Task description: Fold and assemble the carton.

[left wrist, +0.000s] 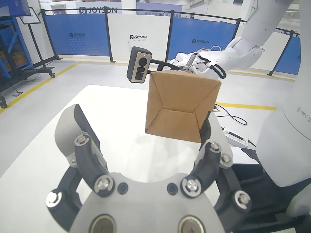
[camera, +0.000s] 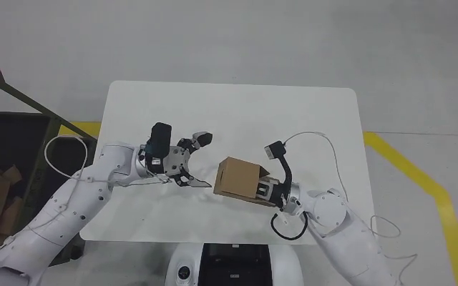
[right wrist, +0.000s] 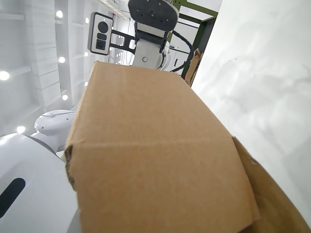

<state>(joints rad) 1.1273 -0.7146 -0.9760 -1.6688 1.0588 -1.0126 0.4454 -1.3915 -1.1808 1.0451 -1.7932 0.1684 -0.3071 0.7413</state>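
Observation:
A brown carton (camera: pixel 240 179) hangs well above the white table (camera: pixel 236 107), near its front edge. My right gripper (camera: pixel 268 190) is shut on the carton's right end. In the left wrist view the carton (left wrist: pixel 182 105) turns an end with flaps folded inward towards my left gripper (left wrist: pixel 143 115), which stands open just short of it. From above, the left gripper (camera: pixel 195 160) sits to the carton's left with a small gap between them. A plain side of the carton (right wrist: pixel 155 146) covers the right gripper's own fingers in the right wrist view, and the left gripper (right wrist: pixel 151 13) shows beyond it.
A dark bin with cardboard pieces (camera: pixel 8 193) stands on the floor left of the table. A thin white cable (camera: pixel 322 139) loops over the table's right part. A yellow floor line (camera: pixel 408 168) runs past the right side.

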